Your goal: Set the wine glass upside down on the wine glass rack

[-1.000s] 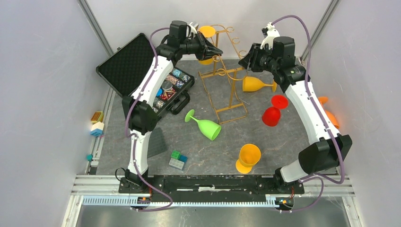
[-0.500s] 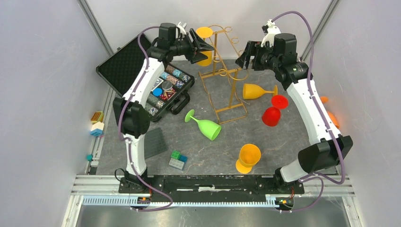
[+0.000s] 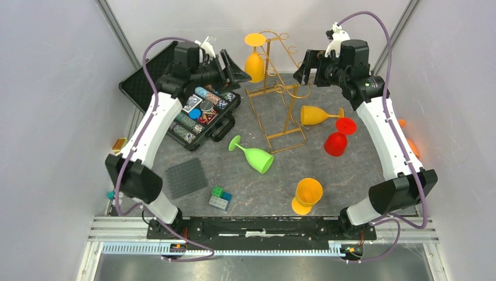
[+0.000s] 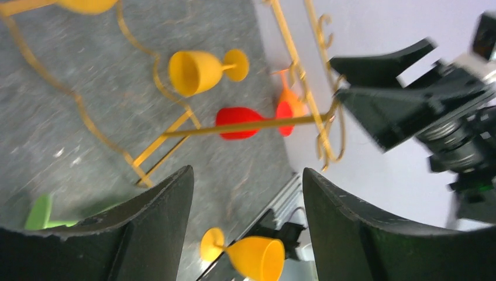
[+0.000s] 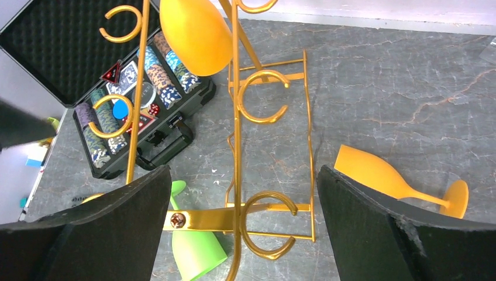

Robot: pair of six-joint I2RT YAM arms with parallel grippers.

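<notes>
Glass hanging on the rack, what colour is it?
The glass is orange-yellow; top view shows it best.

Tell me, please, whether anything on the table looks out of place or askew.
Yes: the green wine glass and a yellow one lie on their sides and a red one stands upside down near the wine glass rack, not upright. Only one yellow glass hangs upside down on it.

The left claw (image 3: 236,65) now stands open and drawn back leftward, clear of the orange glass (image 3: 254,63), which hangs alone, bowl down, on the rack (image 5: 236,152). The right claw (image 3: 305,65) has spread wide and lifted slightly. The left elbow has swung outward, uncovering a grey pad (image 3: 185,177).
</notes>
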